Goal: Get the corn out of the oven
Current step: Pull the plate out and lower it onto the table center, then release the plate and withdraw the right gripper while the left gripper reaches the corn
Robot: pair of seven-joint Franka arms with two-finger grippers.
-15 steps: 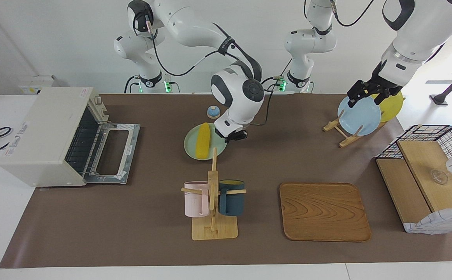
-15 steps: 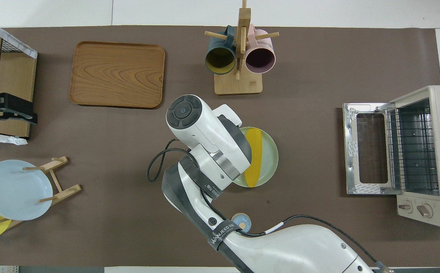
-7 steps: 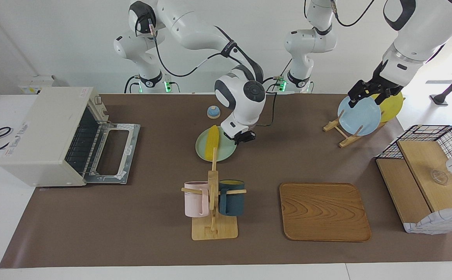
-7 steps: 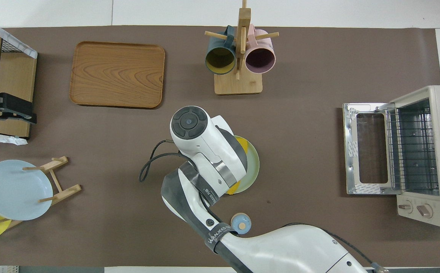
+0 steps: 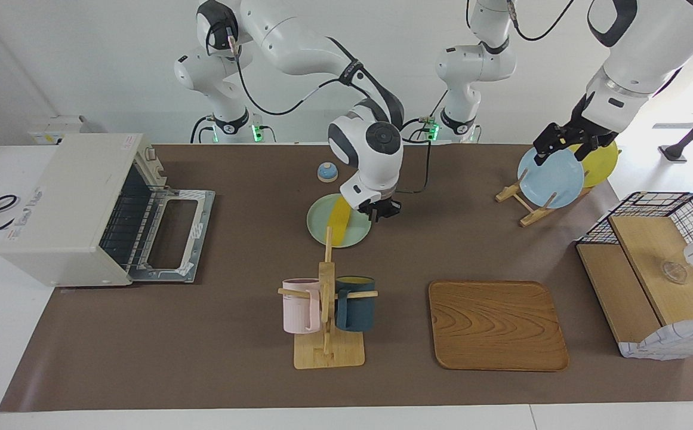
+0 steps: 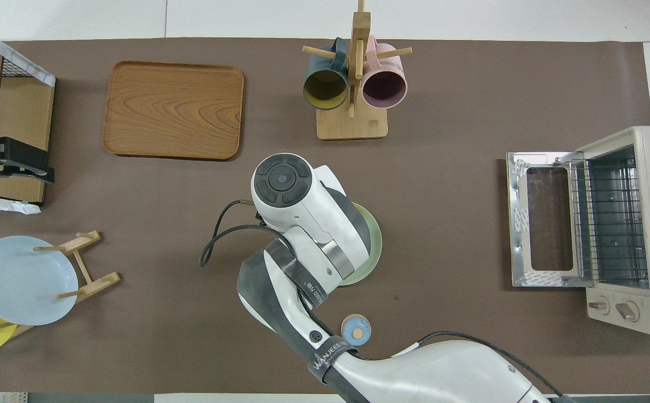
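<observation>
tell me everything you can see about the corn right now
The corn is a bright yellow, slim cob with no husk, lying flat on a pale green round plate on the brown table cover, out of the open oven and well apart from it. It lies between the small blue bell and the mug rack. The rack's post crosses its lower end in the facing view. The right gripper sits at the plate's edge beside it. From overhead the arm hides it entirely.

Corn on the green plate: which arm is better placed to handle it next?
Right, probably. The right claw is at the green plate's rim, beside the corn. The left claw waits high up by the wooden shelf, at the left arm's end.
</observation>
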